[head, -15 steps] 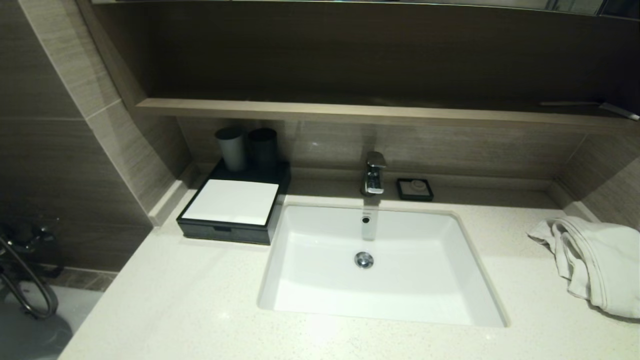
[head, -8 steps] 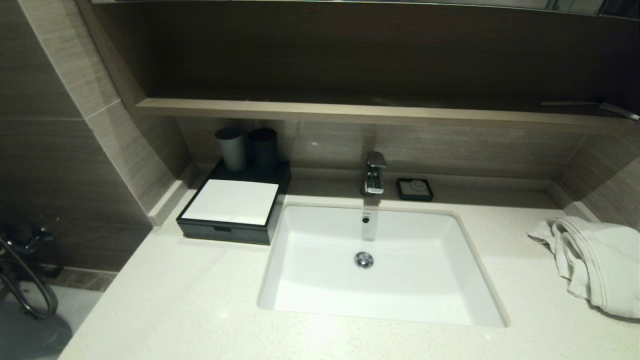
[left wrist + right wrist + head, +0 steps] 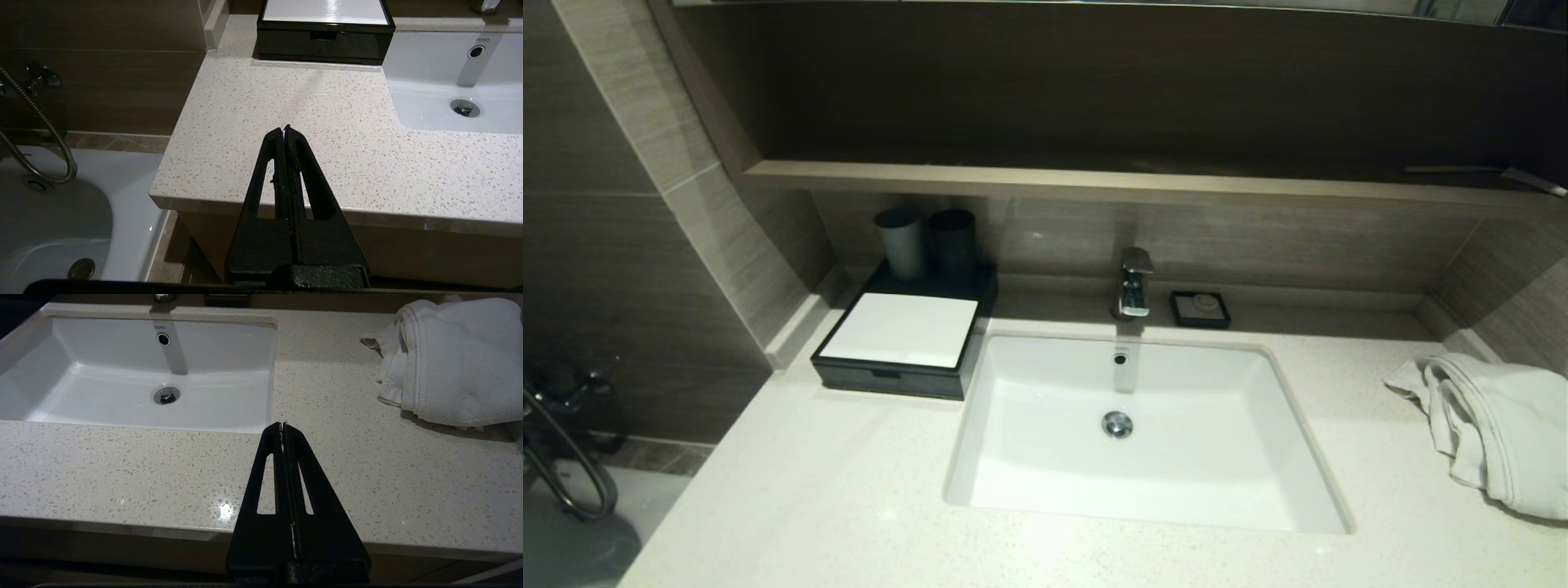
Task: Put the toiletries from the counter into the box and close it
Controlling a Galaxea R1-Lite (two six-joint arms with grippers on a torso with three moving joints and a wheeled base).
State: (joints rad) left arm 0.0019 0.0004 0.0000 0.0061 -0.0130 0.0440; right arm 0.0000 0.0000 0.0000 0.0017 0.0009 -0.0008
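The low black box (image 3: 894,377) with a white top panel stands at the counter's (image 3: 833,490) back left, its front drawer (image 3: 322,43) pushed in. No toiletries show on the counter in any view. My left gripper (image 3: 284,128) hangs shut and empty over the counter's front left corner, well short of the box. My right gripper (image 3: 282,425) is shut and empty too, over the front of the counter to the right of the sink (image 3: 135,412). Neither arm appears in the head view.
Two dark grey cups (image 3: 927,241) stand on the back of the box. A faucet (image 3: 1134,284) and a small black soap dish (image 3: 1201,309) sit behind the sink (image 3: 1143,490). A white towel (image 3: 1494,433) lies at the right. A bathtub (image 3: 49,228) with a shower hose lies left of the counter.
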